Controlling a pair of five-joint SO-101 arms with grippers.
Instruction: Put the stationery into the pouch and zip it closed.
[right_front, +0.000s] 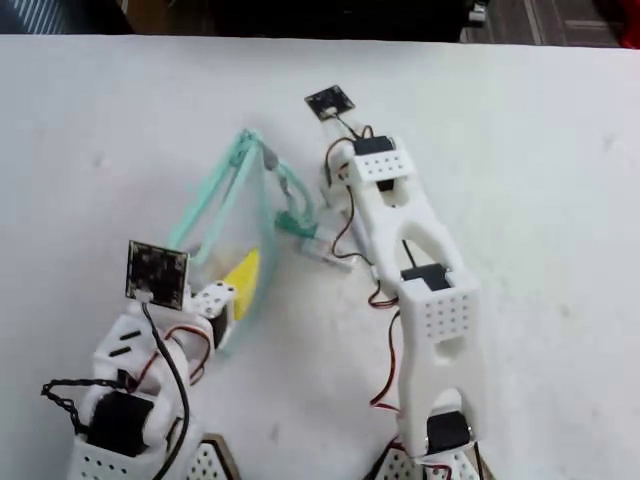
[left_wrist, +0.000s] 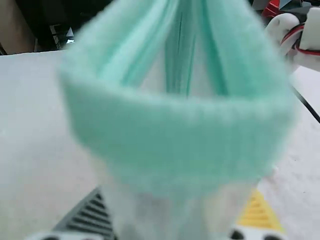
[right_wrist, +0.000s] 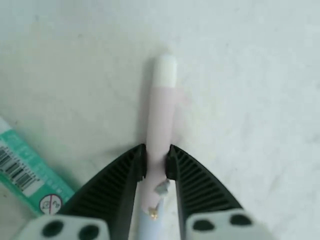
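Observation:
The pouch (right_front: 232, 215) is clear plastic with mint-green edging and lies left of centre, its mouth spread open. The yellow piece there is a finger of my left gripper. My left gripper (right_front: 214, 304) is at the pouch's near end, shut on its mint edge (left_wrist: 180, 145), which rises right in front of the wrist camera. My right gripper (right_wrist: 156, 150) points down at the table and is shut on a pale pink pen (right_wrist: 161, 105) with a white cap. In the high view the right gripper (right_front: 336, 188) hangs just right of the pouch. A green-and-white stationery item (right_wrist: 30, 172) lies beside the pen.
The white table (right_front: 520, 150) has free room to the right and at the far left. The right arm's body (right_front: 430, 300) stretches from the near edge toward the centre. The table's far edge meets a dark background.

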